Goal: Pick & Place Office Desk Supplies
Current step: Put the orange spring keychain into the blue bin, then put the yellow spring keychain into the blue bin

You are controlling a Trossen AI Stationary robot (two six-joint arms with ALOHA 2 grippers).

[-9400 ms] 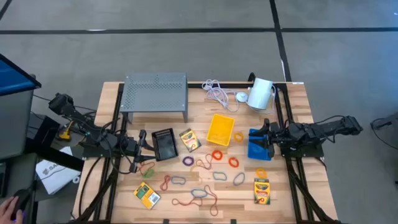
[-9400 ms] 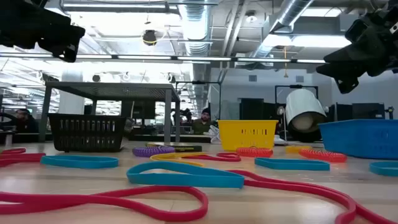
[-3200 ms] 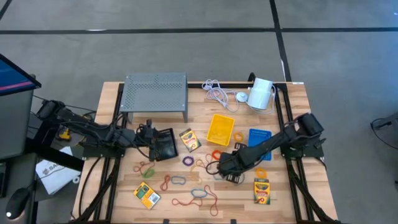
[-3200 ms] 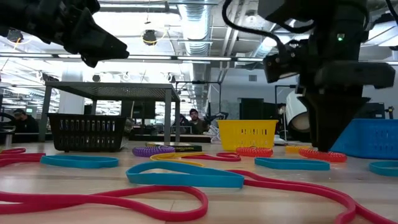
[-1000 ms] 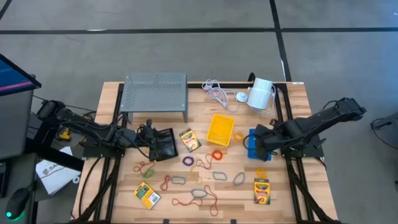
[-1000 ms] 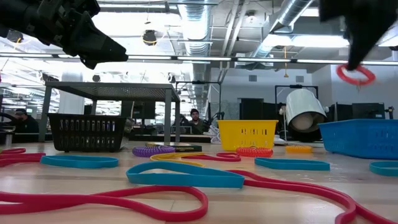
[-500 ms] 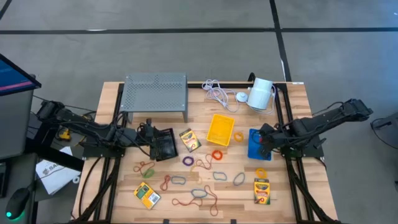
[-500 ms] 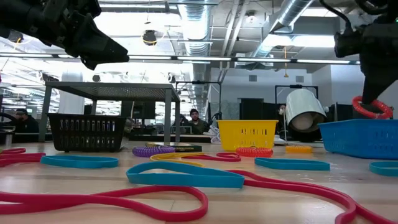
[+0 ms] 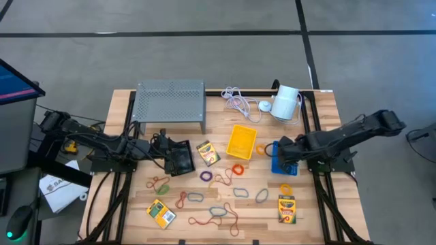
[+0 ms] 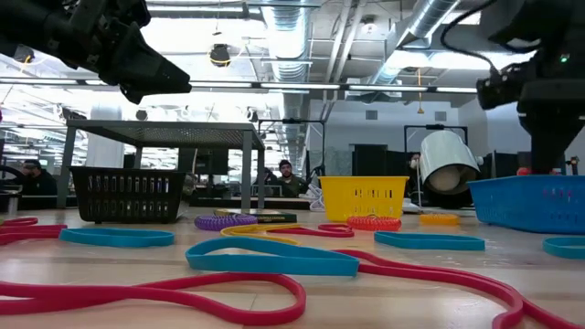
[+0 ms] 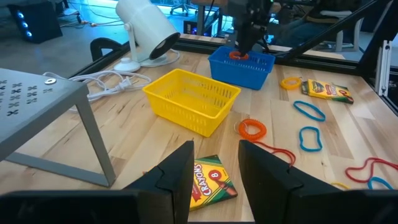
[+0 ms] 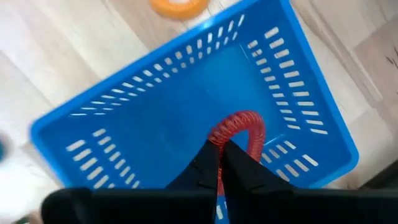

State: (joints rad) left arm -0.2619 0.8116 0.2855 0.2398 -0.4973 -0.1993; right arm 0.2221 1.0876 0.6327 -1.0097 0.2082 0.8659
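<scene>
Right wrist view shows us a red coiled band [image 12: 239,134] pinched in the right gripper [image 12: 219,163], whose fingers are pressed together on it, at about rim height over the blue bin [image 12: 155,118] and not yet let go. We judge the sorting barely begun: beyond the blue bin, many bands [image 9: 238,169] and crayon boxes [image 9: 287,208] lie loose on the worktop [image 9: 327,116], the yellow bin [image 9: 242,141] looks empty. Farther off, the left gripper [image 9: 161,143] hovers partly spread by the black bin [image 9: 180,158].
</scene>
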